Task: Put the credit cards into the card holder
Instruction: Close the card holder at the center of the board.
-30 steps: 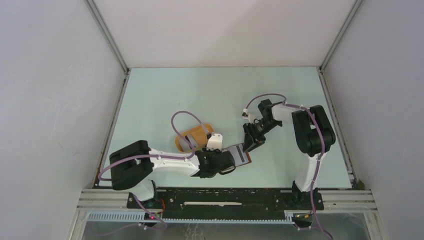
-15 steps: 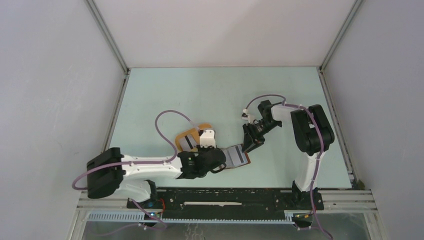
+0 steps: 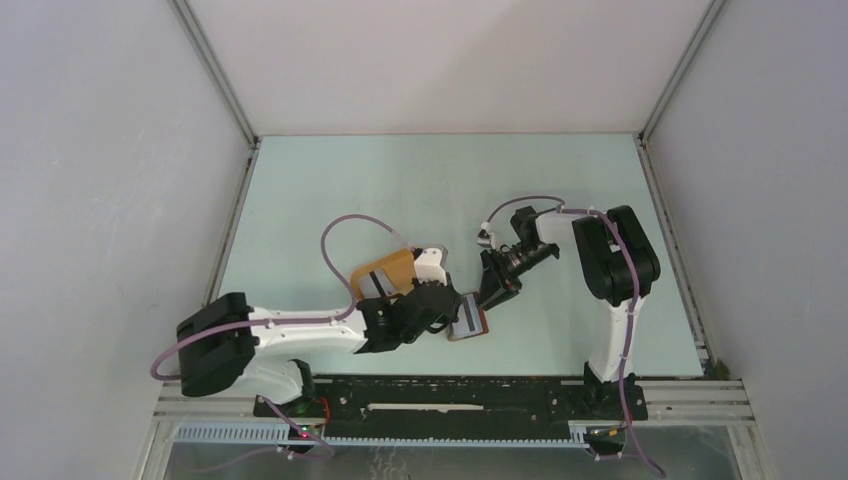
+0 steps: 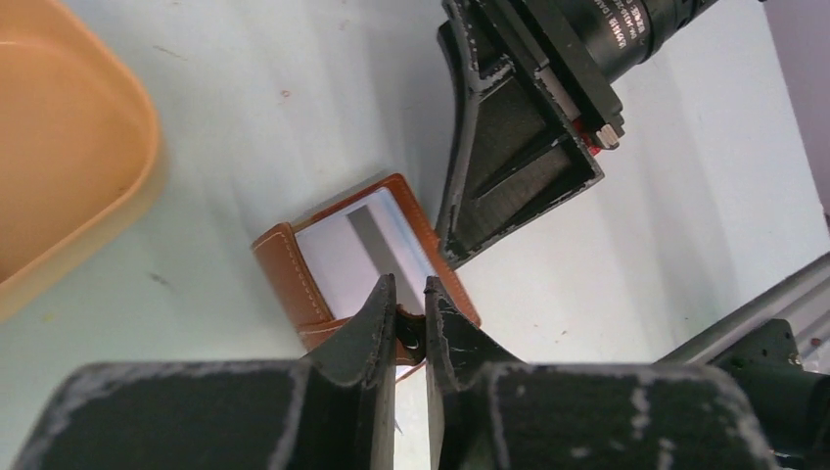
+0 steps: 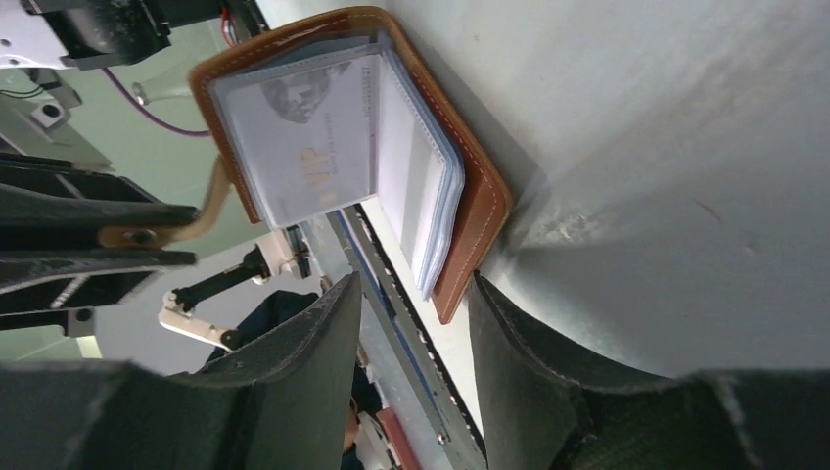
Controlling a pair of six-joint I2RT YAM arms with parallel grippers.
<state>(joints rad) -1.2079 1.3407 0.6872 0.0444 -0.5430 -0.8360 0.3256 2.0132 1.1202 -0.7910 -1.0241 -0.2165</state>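
The card holder point(image 4: 284, 262) lies open on the desk point(image 4: 294, 88), near the orange tray point(image 4: 88, 166) and to its right. Its pale sleeves face up, and a credit card point(image 4: 364, 240) with a dark stripe shows inside. Your left gripper point(image 4: 409, 294) has its fingers drawn narrow, pinching the brown leather edge of one flap. Your right gripper point(image 5: 413, 284) hovers at the opposite side with its fingers apart, holding nothing, and the holder's corner sits between them. One more card point(image 3: 372, 284) seems to lie in the tray, though it is small in the overhead view. Expect the holder to be light and floppy, its cover likely to fold shut, so pin it by the stitched border. The cards look thin, stiff and slick; take one by its short edges.
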